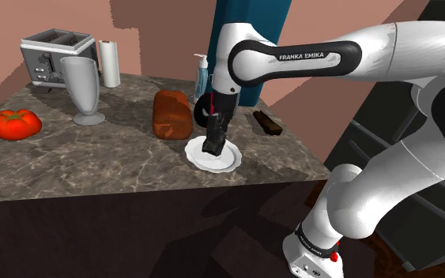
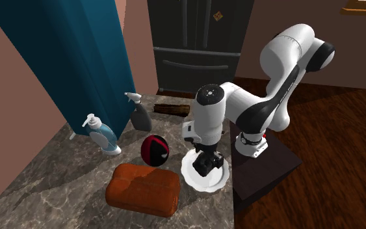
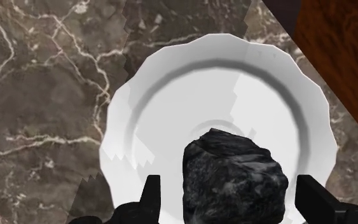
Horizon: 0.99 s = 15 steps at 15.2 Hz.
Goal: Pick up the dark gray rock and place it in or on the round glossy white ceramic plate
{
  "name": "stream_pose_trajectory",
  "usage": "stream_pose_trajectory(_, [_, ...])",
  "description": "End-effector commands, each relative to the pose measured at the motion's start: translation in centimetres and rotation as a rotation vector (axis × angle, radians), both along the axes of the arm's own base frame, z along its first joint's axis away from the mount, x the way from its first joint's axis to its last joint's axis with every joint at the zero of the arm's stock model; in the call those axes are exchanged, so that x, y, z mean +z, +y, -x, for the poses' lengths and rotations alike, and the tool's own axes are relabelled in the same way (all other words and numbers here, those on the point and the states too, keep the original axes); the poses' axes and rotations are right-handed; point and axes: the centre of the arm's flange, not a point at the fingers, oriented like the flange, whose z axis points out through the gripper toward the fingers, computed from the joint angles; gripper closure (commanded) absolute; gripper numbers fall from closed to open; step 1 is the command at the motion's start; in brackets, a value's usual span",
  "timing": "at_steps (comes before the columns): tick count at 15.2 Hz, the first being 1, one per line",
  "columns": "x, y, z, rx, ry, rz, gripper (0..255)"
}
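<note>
A round glossy white plate (image 1: 230, 163) (image 2: 222, 177) (image 3: 171, 95) with a scalloped rim lies near the marble counter's front corner. A dark gray rough rock (image 3: 234, 178) sits over the plate's centre. My black gripper (image 1: 213, 148) (image 2: 207, 166) (image 3: 231, 183) points straight down just above the plate. Its fingers (image 3: 151, 191) stand apart on either side of the rock, and a narrow gap shows between each finger and the rock. The gripper is open, and the rock appears to rest on the plate.
A brown bread loaf (image 1: 171, 113) lies just behind the plate, with a red-and-black ball (image 2: 155, 149) beside it. A dark bar (image 1: 268, 122), soap dispenser (image 1: 202, 75), goblet (image 1: 84, 88), tomato (image 1: 15, 123) and toaster (image 1: 54, 55) stand farther off. The counter edge runs close by the plate.
</note>
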Motion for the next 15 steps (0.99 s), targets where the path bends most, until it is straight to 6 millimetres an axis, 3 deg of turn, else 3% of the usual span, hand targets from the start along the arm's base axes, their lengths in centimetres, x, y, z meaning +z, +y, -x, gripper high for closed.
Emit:
stream_pose_trajectory(1, [-0.1, 0.0, 0.0, 0.000, 0.002, 0.000, 0])
stream_pose_trajectory(3, [-0.1, 0.1, -0.1, 0.000, 0.002, 0.000, 0])
stream_pose_trajectory(7, [4.9, 0.0, -0.4, 0.000, 0.002, 0.000, 0])
stream_pose_trajectory(15, [4.9, 0.0, -0.4, 0.000, 0.002, 0.000, 0])
